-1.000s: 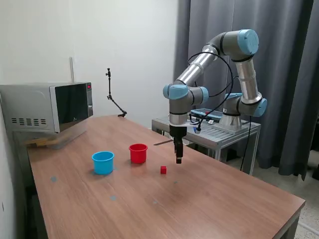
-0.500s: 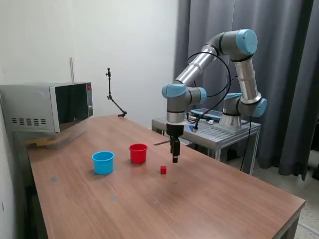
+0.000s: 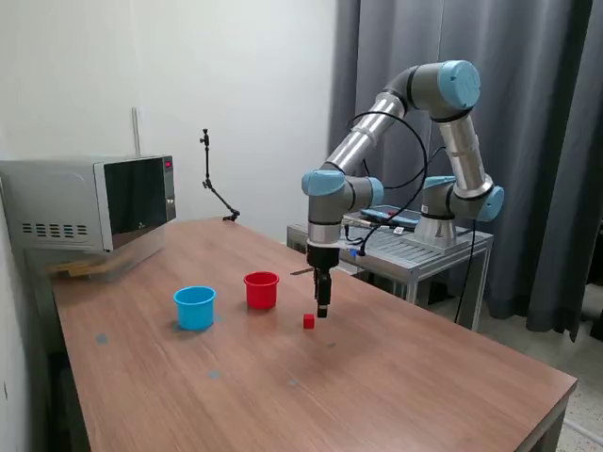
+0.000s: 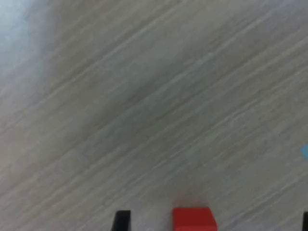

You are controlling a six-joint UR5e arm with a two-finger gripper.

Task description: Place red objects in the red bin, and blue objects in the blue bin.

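One small red cube (image 3: 308, 321) lies on the wooden table (image 3: 396, 395), at the exterior view's right of the red bin (image 3: 261, 289). The light-blue bin (image 3: 194, 307) stands further to the left. My gripper (image 3: 322, 311) hangs point-down just above the table, close beside the cube on its right and apart from it. In the wrist view the red cube (image 4: 193, 219) shows between two dark fingertips (image 4: 121, 221) spread wide, so my gripper (image 4: 213, 222) is open and holds nothing. No blue objects are in view.
A microwave (image 3: 89, 202) sits at the table's far left corner. A thin black stand (image 3: 212, 179) rises at the back edge. Behind the arm is a metal cart (image 3: 405, 250). Small bluish spots (image 3: 214, 374) mark the tabletop.
My gripper has moved toward the exterior view's left, closing in on the red cube. The cube and both bins have stayed put.
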